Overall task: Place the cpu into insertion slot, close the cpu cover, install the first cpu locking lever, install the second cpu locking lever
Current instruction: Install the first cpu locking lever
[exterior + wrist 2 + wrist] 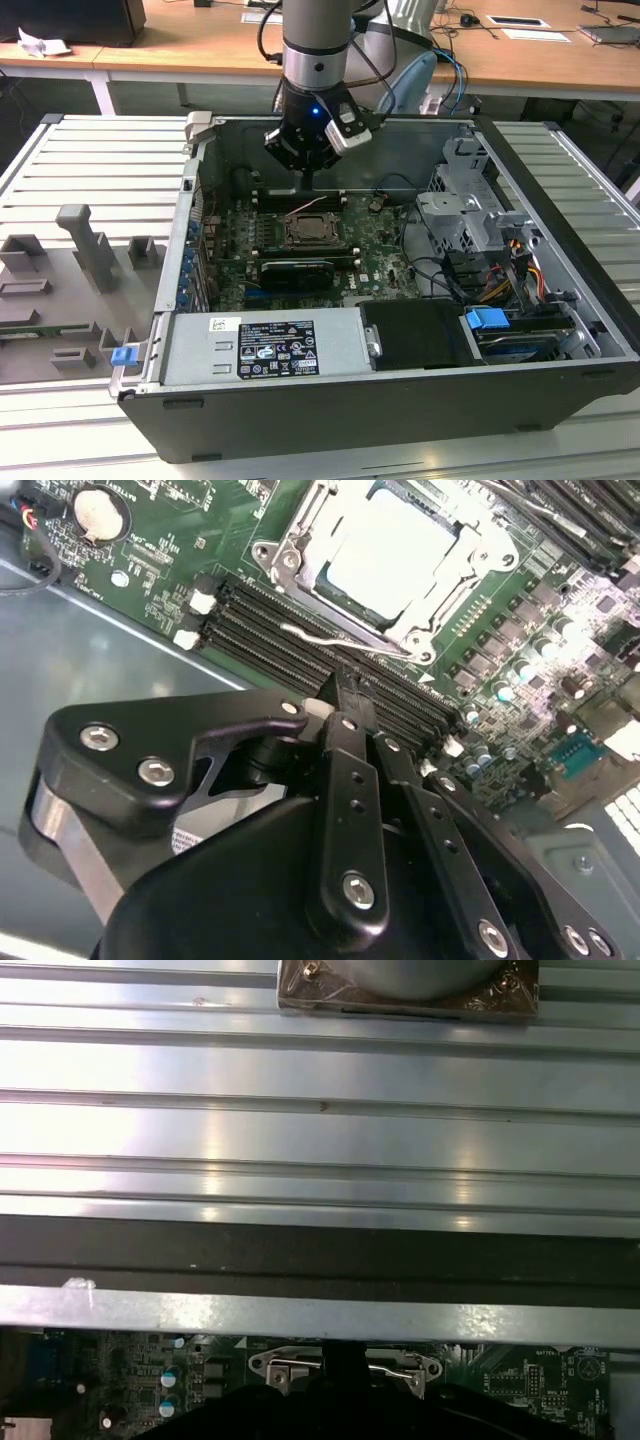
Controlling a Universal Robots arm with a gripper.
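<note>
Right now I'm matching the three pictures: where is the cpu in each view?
Exterior view: cpu mid-board, below the pincer.
Second wrist view: cpu beyond the memory slots.
First wrist view: can't make it out.
Shared landmark: cpu cover.

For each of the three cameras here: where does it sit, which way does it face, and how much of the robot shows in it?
Exterior view: off the arm, above the open computer case, looking down at the gripper over the insertion slot.
Second wrist view: on the arm, looking past the gripper at the cpu under the cpu cover.
First wrist view: on the arm, facing ribbed metal; dark gripper body at one edge.
Shared: both wrist views show the green board.
</note>
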